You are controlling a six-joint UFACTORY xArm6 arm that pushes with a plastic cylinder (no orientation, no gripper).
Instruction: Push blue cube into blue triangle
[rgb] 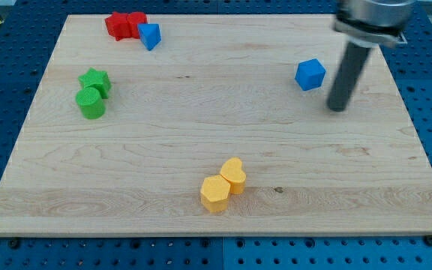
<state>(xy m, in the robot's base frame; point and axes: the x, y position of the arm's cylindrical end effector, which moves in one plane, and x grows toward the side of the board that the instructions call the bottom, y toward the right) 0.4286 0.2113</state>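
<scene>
Nearest, at lower centre, two yellow blocks sit clear. My tip, a fingerless rod, stands just right of the blue cube, placed for shoving it leftward toward the upper-left blue triangle.

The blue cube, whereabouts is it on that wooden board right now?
The blue cube sits in the upper right part of the board, just left of my tip with a small gap between them, far right of the blue triangle.
</scene>
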